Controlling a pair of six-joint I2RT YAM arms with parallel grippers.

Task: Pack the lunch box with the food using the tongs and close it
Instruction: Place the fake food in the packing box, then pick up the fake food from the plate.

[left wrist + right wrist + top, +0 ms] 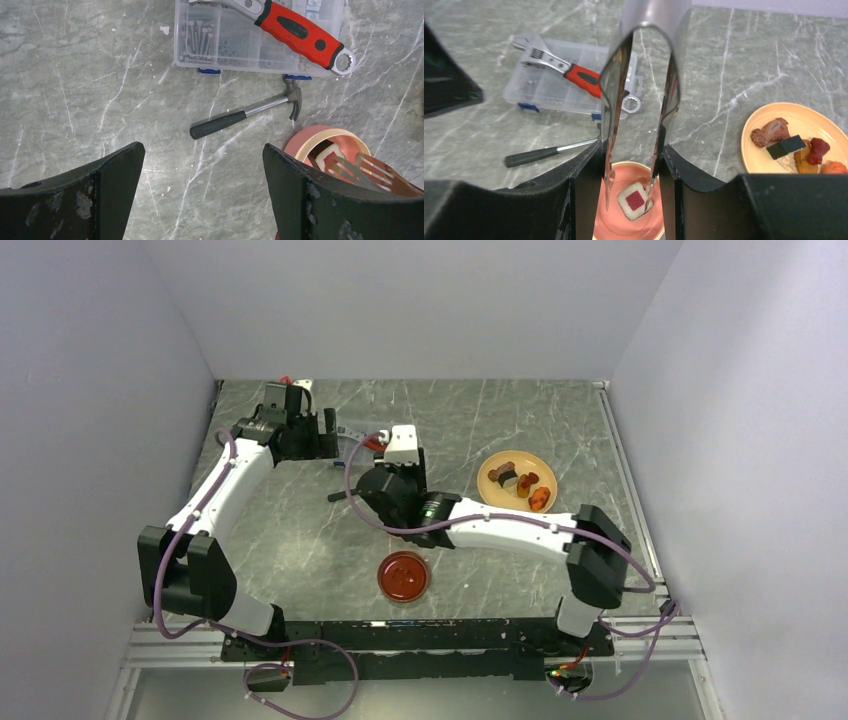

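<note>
My right gripper (633, 150) is shut on the grey metal tongs (611, 85), one slim arm against each finger. The tong tips hang spread apart inside the lunch box (624, 165), a salmon-pink tub. A white square roll with a red centre (635, 200) lies on the tub floor, the right tip touching it. More food (771, 131) sits on the yellow plate (769, 162). The dark red lid (404, 577) lies apart on the table. My left gripper (201, 150) is open and empty over bare table, the lunch box (310, 142) just beside its right finger.
A small black-handled hammer (235, 119) lies next to the tub. Behind it stands a clear rectangular case (230, 40) with a red-handled wrench (300, 32) on top. The plate (495, 465) is at the right, near the table's metal edge rail.
</note>
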